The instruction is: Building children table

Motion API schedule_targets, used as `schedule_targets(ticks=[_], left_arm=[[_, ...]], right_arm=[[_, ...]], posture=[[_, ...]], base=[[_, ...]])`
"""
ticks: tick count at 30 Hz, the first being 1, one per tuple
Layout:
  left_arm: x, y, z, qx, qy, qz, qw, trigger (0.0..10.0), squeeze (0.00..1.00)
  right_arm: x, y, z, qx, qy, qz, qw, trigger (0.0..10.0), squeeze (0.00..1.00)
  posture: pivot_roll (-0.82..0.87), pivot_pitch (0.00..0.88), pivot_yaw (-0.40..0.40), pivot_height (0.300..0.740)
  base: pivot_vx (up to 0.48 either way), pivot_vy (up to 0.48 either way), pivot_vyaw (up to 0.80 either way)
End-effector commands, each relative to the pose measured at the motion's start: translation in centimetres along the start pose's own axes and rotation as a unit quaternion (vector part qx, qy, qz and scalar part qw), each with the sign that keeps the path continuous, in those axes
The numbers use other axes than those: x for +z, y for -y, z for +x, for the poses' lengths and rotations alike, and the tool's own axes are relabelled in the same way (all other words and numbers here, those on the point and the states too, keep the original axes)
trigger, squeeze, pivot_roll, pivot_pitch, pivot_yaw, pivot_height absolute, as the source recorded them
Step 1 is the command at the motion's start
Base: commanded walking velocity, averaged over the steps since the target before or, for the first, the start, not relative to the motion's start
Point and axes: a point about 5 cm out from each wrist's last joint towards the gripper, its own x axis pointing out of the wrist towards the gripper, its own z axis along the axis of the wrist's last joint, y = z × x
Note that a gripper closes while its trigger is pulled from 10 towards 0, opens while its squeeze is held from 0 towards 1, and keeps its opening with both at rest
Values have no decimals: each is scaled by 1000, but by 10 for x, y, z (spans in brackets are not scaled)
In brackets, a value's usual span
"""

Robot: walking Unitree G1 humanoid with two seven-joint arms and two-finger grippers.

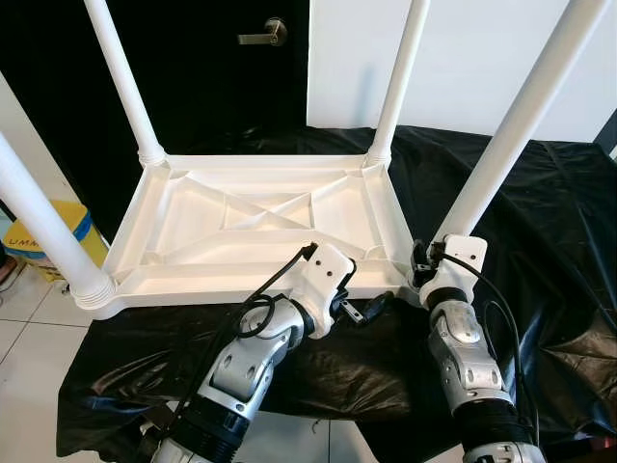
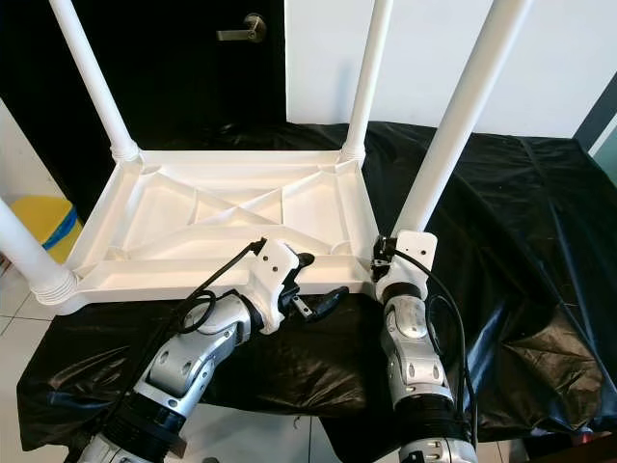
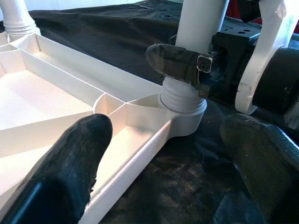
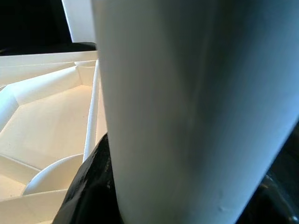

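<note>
From my remote station I see the right pincer (image 1: 422,262) clamped on the near-right leg (image 1: 511,135) of the upturned white children's table (image 1: 251,227), low down, just above the socket at that corner; in its wrist view one black finger (image 4: 88,186) presses against the white tube. The left pincer (image 1: 362,307) sits with its fingers spread apart, holding nothing, straddling the table's near rim just left of that same corner: one finger (image 3: 74,163) lies over the ribbed underside, the other outside, over the black cloth. The table lies top-down with all four legs pointing up, on a surface draped in black plastic sheet (image 1: 549,251). Beyond it stand a white wall (image 1: 482,58) and a dark door with a metal lever handle (image 1: 265,35). At the near left, on a pale tiled floor (image 1: 29,338), sits a yellow bucket (image 1: 63,227).
</note>
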Motion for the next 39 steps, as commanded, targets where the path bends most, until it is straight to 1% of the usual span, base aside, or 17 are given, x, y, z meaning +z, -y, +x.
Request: schedule_targets(ticks=[1,8,9,14,19,20,21,23,25,26,27,29,30,31,32,36,39], left_arm=[[1,4,1,-45,-3,0,999,10000,0],[1,2,3,-45,-4,-2,999,10000,0],[2,4,4,-48,-2,-2,999,10000,0],[3,6,5,-49,1,-5,999,10000,0],[2,6,6,-45,0,-7,999,10000,0],[1,6,5,-44,-2,-7,999,10000,0],[1,6,5,-44,-2,-7,999,10000,0],[0,3,3,-40,-5,-5,999,10000,0],[0,3,3,-40,-5,-5,999,10000,0],[1,1,2,-38,-5,-5,999,10000,0],[1,0,2,-37,-5,-4,999,10000,0],[1,0,2,-37,-5,-4,999,10000,0],[1,0,2,-37,-5,-4,999,10000,0],[1,0,2,-37,-5,-4,999,10000,0],[2,0,1,-37,-4,-4,999,10000,0],[2,-1,1,-39,-4,-2,999,10000,0],[2,-1,0,-40,-8,3,999,10000,0]], right_arm=[[-11,-10,-4,8,-32,2,999,10000,0],[-9,-10,-5,10,-26,2,1000,10000,24],[-7,-10,-5,9,-23,0,1000,10000,1000],[-2,-7,-3,15,-11,3,1000,10000,1000],[2,-7,-3,58,-5,13,998,10000,1000],[4,-1,-3,103,1,10,995,10000,1000],[4,-1,-3,103,1,10,995,10000,1000],[7,18,1,172,2,-22,985,10000,1000],[7,18,1,172,2,-22,985,10000,1000],[8,27,3,198,-6,-37,980,10000,1000],[8,31,6,223,-14,-53,973,10000,82],[8,31,6,223,-14,-53,973,10000,82],[8,34,8,247,-22,-66,967,10000,0],[8,34,8,247,-22,-66,967,10000,0],[9,34,11,267,-27,-79,960,10000,0],[8,30,16,298,-36,-97,949,10000,0],[8,28,18,308,-39,-99,945,10000,0]], posture=[[-89,0,-49,740],[-90,6,-47,740],[-92,13,-52,740],[-96,20,-57,740],[-99,27,-61,740],[-97,29,-63,740],[-97,29,-63,740],[-94,32,-63,740],[-94,32,-63,740],[-94,32,-61,740],[-88,30,-62,740],[-88,30,-62,740],[-86,27,-61,740],[-86,27,-61,740],[-84,23,-57,740],[-75,16,-52,740],[-65,14,-52,740]], base=[[0,0,0],[0,0,0],[0,0,0],[0,0,0],[0,0,0],[0,0,0],[0,0,0],[0,0,0],[0,0,0],[0,0,0],[0,0,0],[0,0,0],[0,0,0],[0,0,0],[0,0,0],[0,0,0],[0,0,0]])
